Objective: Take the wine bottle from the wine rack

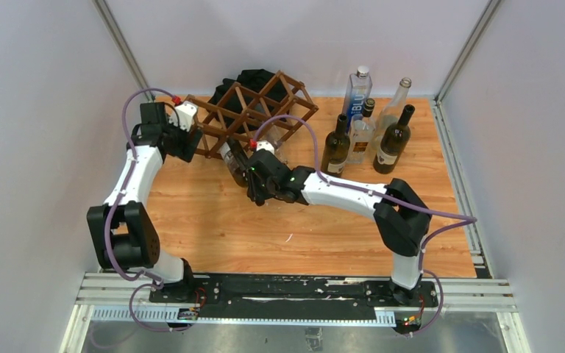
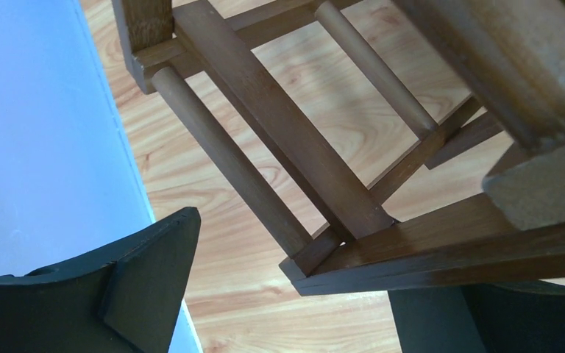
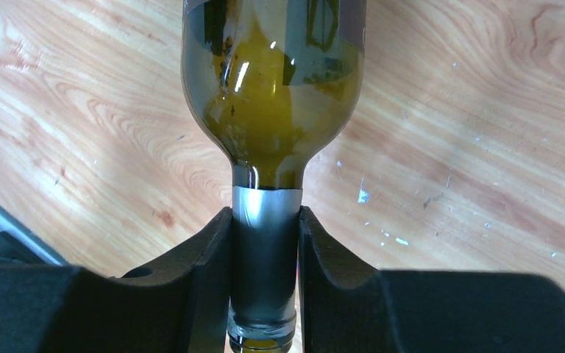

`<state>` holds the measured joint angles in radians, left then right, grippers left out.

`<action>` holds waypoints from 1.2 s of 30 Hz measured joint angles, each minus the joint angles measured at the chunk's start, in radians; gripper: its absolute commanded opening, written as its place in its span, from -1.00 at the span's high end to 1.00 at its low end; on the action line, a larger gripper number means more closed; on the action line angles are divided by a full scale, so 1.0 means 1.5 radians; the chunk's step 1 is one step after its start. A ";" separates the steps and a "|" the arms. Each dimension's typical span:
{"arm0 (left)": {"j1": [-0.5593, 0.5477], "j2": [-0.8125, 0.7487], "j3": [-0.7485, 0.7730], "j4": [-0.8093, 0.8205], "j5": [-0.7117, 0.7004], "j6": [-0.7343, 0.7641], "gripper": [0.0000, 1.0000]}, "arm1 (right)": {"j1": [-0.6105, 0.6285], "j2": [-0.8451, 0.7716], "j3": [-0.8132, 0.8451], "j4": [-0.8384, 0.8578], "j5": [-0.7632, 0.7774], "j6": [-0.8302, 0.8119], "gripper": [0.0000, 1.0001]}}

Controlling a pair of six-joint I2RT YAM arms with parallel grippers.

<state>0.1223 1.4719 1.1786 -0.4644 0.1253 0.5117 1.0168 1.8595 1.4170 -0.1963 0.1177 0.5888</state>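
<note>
Right pincer (image 3: pixel 265 243) clamped on bottle (image 3: pixel 272 88) neck; bottle at rack (image 2: pixel 279 125) front edge, over surface (image 3: pixel 449 110). Left pincer (image 2: pixel 316 272) wide, straddling rack end. Glass: stiff, slick, fragile, body-heavy. Neck hold likely droops.
</note>
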 measured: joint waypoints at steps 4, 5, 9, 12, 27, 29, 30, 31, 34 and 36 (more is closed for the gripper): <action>0.000 0.008 0.011 0.009 -0.011 -0.005 -0.89 | 0.000 -0.028 -0.025 -0.004 -0.022 0.010 1.00; 0.000 0.006 0.012 0.010 -0.012 -0.005 -0.89 | 0.000 -0.040 -0.035 -0.005 -0.028 0.013 1.00; 0.000 -0.004 0.018 -0.002 -0.005 0.000 -0.93 | 0.000 -0.095 -0.071 -0.027 -0.049 0.021 1.00; 0.001 -0.037 0.019 -0.033 0.025 0.024 -0.98 | 0.000 -0.136 -0.091 -0.042 -0.059 0.031 1.00; -0.105 -0.295 -0.135 -0.240 0.274 0.305 -1.00 | -0.003 -0.203 -0.092 -0.138 -0.124 0.038 1.00; -0.136 -0.312 -0.150 -0.253 0.286 0.349 -1.00 | -0.008 -0.203 -0.075 -0.168 -0.146 0.030 1.00; -0.150 -0.321 -0.155 -0.258 0.288 0.370 -1.00 | -0.009 -0.203 -0.066 -0.180 -0.154 0.026 1.00; -0.165 -0.330 -0.160 -0.261 0.287 0.389 -1.00 | -0.011 -0.203 -0.054 -0.192 -0.166 0.020 1.00; -0.215 -0.354 -0.171 -0.266 0.279 0.435 -1.00 | -0.012 -0.206 -0.033 -0.208 -0.196 0.004 1.00; -0.246 -0.367 -0.179 -0.268 0.274 0.460 -1.00 | -0.013 -0.209 -0.022 -0.218 -0.218 -0.007 1.00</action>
<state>-0.2466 0.9207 0.9108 -0.8658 0.5362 1.2011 0.9966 1.5463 1.3842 -0.5228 -0.2100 0.5785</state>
